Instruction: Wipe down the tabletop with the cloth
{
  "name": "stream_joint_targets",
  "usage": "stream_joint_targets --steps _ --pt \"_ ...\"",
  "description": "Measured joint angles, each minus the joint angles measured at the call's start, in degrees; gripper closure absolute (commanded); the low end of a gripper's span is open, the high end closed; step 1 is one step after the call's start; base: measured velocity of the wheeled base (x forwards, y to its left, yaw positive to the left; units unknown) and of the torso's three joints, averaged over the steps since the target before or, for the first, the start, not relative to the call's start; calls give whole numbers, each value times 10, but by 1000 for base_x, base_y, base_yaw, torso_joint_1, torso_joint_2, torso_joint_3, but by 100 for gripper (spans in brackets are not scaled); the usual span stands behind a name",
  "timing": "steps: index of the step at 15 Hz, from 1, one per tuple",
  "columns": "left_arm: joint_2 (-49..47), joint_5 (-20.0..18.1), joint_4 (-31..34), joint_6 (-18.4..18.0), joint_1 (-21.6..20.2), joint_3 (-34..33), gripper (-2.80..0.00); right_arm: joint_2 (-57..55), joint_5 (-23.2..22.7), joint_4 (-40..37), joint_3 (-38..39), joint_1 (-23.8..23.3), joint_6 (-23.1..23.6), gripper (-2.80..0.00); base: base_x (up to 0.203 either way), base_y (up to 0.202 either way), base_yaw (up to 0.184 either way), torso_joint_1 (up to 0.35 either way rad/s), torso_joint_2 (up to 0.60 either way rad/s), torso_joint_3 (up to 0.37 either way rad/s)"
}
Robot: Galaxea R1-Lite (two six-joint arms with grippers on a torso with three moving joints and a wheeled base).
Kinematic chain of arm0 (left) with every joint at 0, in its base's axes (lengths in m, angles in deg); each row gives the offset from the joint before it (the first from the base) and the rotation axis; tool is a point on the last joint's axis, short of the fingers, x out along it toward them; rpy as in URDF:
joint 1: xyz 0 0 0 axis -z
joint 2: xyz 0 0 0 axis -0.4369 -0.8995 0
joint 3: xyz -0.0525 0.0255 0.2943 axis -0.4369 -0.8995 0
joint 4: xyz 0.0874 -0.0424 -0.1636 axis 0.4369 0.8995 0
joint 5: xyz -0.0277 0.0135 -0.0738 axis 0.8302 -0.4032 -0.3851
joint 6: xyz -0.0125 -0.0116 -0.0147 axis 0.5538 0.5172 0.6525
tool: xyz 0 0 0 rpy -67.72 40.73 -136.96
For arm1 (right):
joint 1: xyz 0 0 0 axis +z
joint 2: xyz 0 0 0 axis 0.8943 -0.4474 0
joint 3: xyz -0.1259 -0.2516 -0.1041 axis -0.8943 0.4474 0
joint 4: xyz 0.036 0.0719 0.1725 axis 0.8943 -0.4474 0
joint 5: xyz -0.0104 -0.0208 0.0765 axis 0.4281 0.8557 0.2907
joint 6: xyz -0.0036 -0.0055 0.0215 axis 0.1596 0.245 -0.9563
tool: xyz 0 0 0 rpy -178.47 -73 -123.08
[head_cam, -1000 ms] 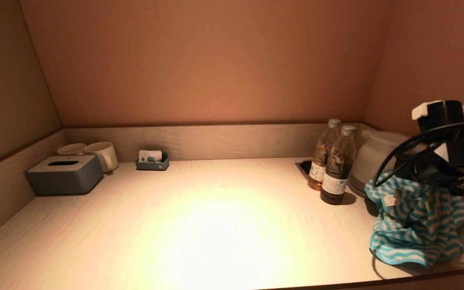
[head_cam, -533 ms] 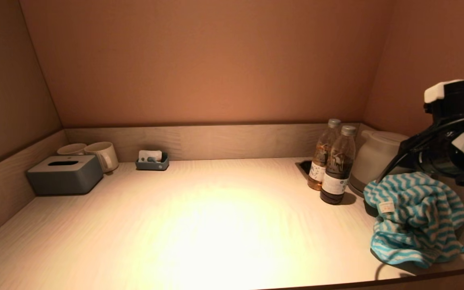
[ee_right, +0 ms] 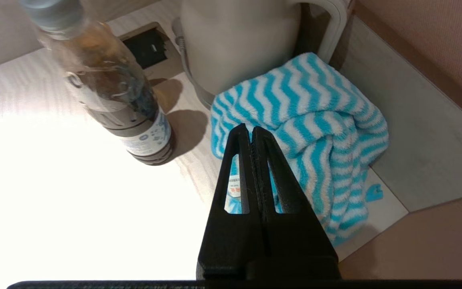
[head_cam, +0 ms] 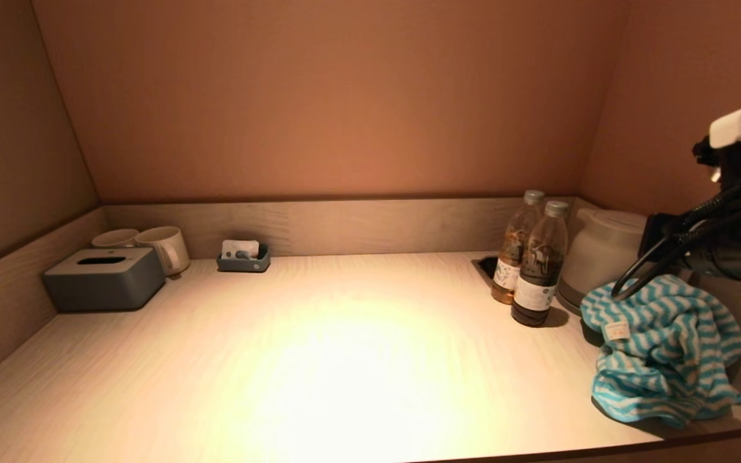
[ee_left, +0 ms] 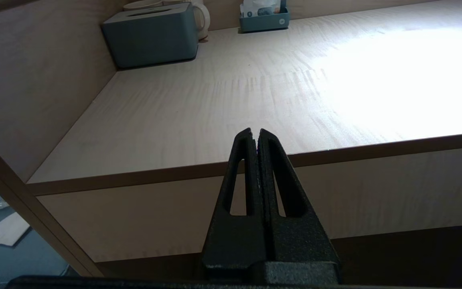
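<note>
Right end effector (ee_right: 251, 130) pressed together, seemingly above crumpled striped cloth (ee_right: 311, 120), untouched.

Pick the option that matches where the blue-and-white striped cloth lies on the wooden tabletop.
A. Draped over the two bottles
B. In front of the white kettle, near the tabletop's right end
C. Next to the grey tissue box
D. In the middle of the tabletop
B: the blue-and-white striped cloth lies bunched in front of the white kettle, by the right wall, with the shut right gripper above it.
</note>
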Motion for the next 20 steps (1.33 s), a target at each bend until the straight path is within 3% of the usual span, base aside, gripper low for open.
stream_joint_targets --steps 5,12,20 --pt "0 0 0 0 0 0 0 68 -41 3 17 33 28 0 0 0 0 0 0 0" --pt "0 0 0 0 0 0 0 261 -100 -5 61 79 97 0 0 0 0 0 0 0" --pt "0 -1 0 0 0 0 0 414 -42 -38 107 88 120 0 0 0 0 0 0 0"
